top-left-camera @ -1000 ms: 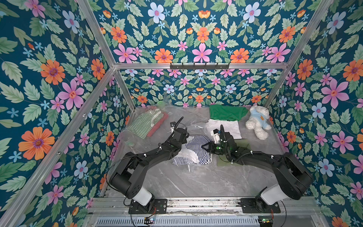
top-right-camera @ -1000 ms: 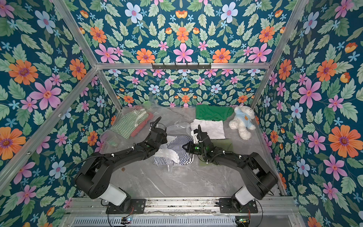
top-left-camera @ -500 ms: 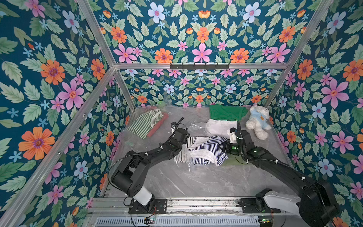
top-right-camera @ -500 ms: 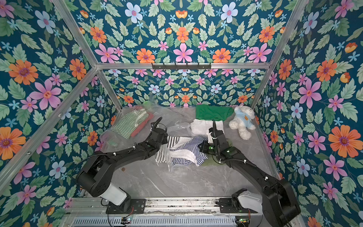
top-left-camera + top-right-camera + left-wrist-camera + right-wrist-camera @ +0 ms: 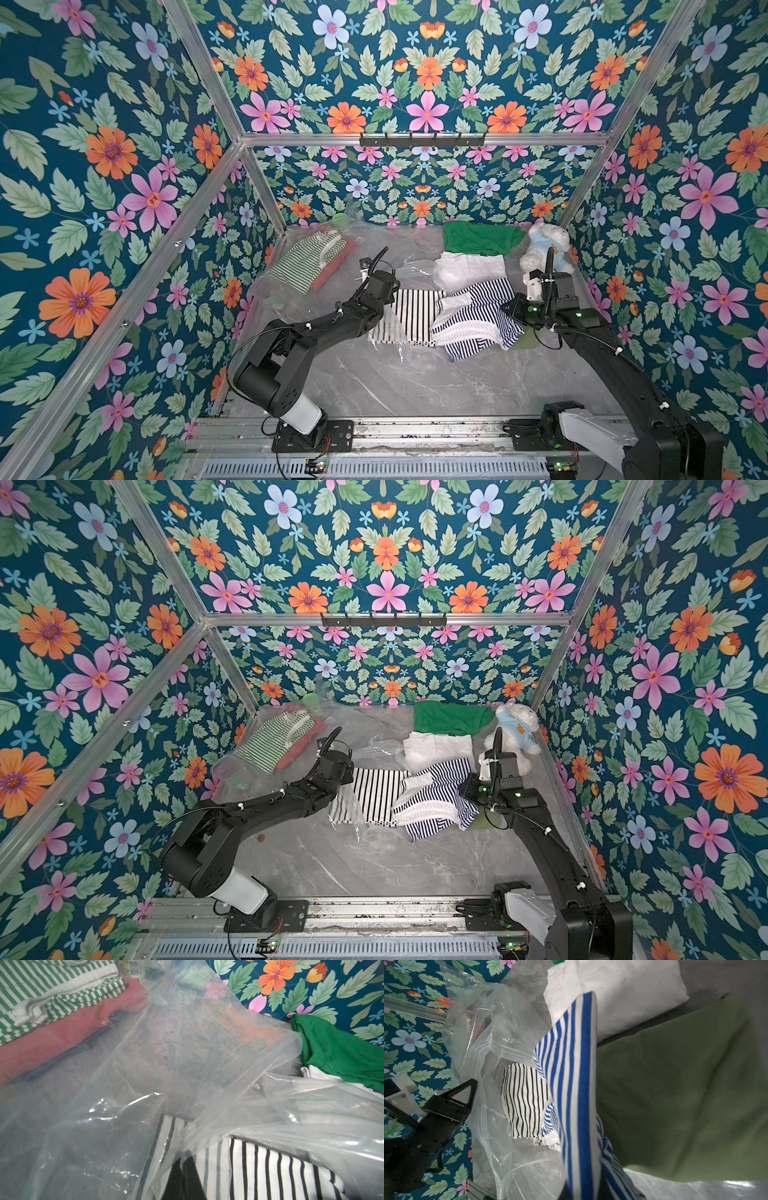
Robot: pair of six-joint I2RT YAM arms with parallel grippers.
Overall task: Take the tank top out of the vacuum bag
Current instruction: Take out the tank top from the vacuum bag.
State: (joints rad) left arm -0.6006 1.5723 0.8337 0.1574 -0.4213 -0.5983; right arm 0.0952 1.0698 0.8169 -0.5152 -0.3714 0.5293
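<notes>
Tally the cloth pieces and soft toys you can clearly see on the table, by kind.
Striped garments: 3 (green-and-white striped top, black-and-white striped top, blue-and-white striped tank top)
Plain cloths: 4 (red folded cloth, white folded cloth, bright green folded cloth, olive flat cloth)
Soft toys: 1 (white plush teddy bear)
Total: 8

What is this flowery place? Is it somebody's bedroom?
Probably a robot practice booth, not a bedroom: flowered panels on a bare metal frame, a left arm and right arm bolted to a rail.
</notes>
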